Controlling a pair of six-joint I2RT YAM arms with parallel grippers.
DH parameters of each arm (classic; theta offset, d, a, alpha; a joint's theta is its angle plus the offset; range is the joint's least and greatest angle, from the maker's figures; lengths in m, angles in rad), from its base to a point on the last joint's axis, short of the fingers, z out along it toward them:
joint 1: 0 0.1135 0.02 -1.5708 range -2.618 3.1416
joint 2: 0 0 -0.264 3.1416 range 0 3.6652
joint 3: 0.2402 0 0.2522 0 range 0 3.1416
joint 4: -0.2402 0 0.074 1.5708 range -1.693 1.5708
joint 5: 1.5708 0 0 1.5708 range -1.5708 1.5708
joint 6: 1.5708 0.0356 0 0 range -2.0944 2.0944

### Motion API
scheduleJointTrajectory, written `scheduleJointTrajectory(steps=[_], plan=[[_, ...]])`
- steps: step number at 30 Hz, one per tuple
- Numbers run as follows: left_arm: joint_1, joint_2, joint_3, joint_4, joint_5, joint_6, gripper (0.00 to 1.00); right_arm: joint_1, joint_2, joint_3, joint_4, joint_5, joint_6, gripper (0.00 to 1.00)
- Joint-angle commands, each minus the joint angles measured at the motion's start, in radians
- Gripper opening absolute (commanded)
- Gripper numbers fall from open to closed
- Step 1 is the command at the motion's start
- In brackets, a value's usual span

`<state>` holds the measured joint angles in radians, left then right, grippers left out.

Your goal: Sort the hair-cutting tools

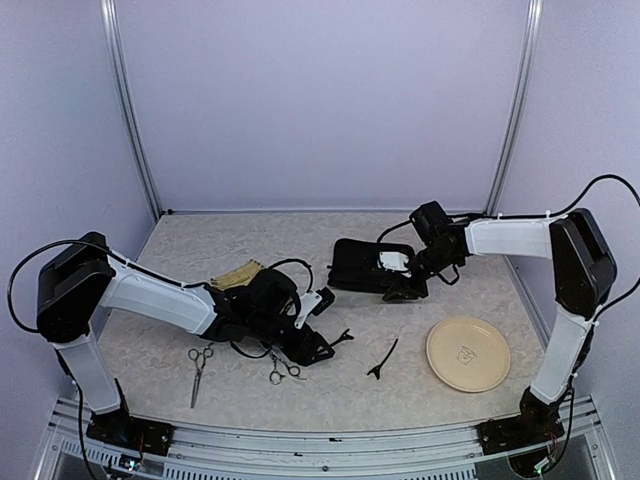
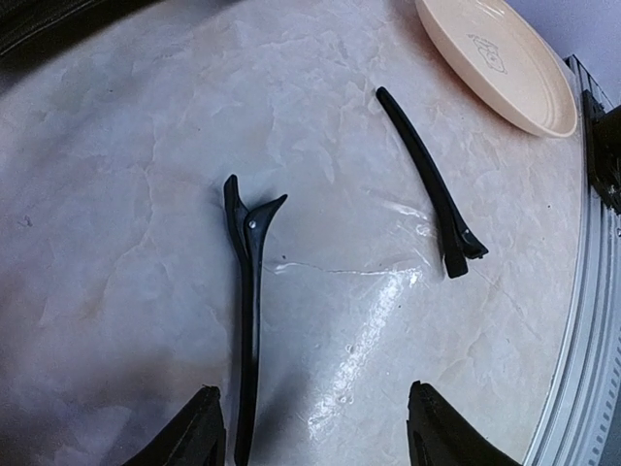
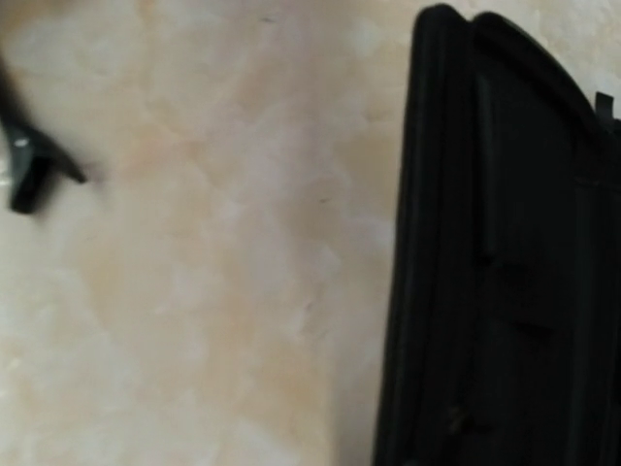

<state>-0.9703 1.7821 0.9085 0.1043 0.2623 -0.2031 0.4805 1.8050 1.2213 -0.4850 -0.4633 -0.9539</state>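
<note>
Jaws of the left end effector point(image 2: 320, 439) stood wide apart low over one hair clip point(image 2: 246, 291) lying flat on the counter point(image 2: 146, 146), apparently to straddle it for a pick, while the right end effector point(image 1: 405, 285) hovered at the black case point(image 1: 355, 270), its opening impossible to tell.

You've got a marbled beige table point(image 1: 300, 240) under everything. Front right, there's a round cream plate point(image 1: 468, 354) sitting flat, and you can just make out a small printed mark at its centre. Further back, right of centre, a black zip case point(image 1: 352, 268) lies on the table, well apart from the plate. Over on your left, a corner of a woven tan tray point(image 1: 240, 272) peeks out, mostly covered. Pale lilac walls close you in, with silver metal uprights point(image 1: 130, 110) at the back corners and a metal rail point(image 1: 330, 440) along the near edge.
</note>
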Motion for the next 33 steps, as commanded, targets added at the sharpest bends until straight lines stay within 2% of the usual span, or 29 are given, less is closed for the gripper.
scheduleJointTrajectory(steps=[1,4,16,23,30,31,33], plan=[[-0.002,-0.024,-0.028,0.054,0.010,-0.024,0.63,0.002,0.057,0.061,-0.006,0.004,-0.008,0.40],[-0.002,-0.024,-0.030,0.056,0.002,-0.029,0.62,0.001,0.080,0.069,-0.006,0.005,-0.015,0.37],[-0.001,0.009,0.005,0.026,-0.014,-0.005,0.58,0.001,0.074,-0.002,0.004,0.028,-0.042,0.09],[-0.002,0.025,0.045,-0.042,-0.059,0.039,0.56,0.008,0.052,-0.064,0.000,0.025,-0.066,0.00],[-0.018,0.036,0.080,-0.093,-0.076,0.080,0.54,0.041,-0.017,-0.120,-0.016,0.028,-0.059,0.00],[-0.028,0.032,0.085,-0.094,-0.087,0.089,0.54,0.040,-0.038,-0.128,-0.013,0.022,-0.051,0.01],[-0.035,0.034,0.096,-0.099,-0.098,0.087,0.54,0.040,-0.084,-0.148,0.024,0.027,-0.027,0.10]])
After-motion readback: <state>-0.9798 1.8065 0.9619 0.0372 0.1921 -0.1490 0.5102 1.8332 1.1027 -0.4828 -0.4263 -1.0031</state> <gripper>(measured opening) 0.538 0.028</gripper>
